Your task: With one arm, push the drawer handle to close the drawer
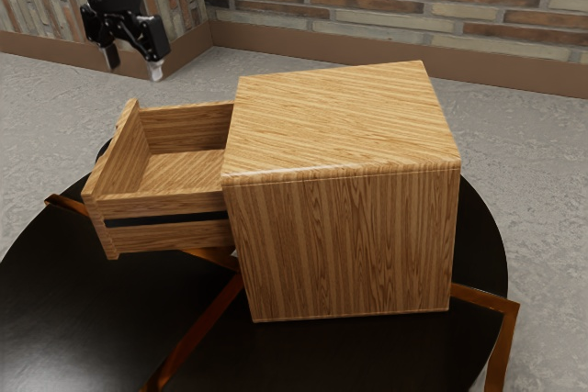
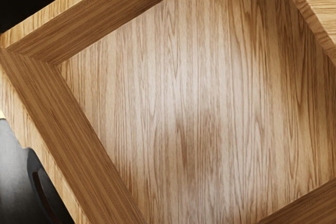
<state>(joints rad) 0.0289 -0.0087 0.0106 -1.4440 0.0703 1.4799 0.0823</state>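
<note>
Hanging high and spread well apart, the fingers point(image 1: 111, 56) have nothing between them. The first risk is where they come down: the wrist view looks into the drawer point(image 1: 175, 204), so a straight descent would probably land them inside it, with no push on the handle point(image 2: 32, 160). That seems to be the dark curved piece just outside the front panel point(image 1: 112, 147), though too little is visible to be certain. Lowering too close could catch the panel's rim and press the drawer down, making it bind. The robot would do better to clear the outer side before descending, perhaps with the fingers brought together; spread, one might slip past the handle or snag on it.

The drawer stands far out of the cabinet point(image 1: 340, 126), so the push will be long. Off-centre force could skew and jam it. If it sticks, the cabinet itself may slide or turn on the round table point(image 1: 55, 300), leaving the drawer open.
</note>
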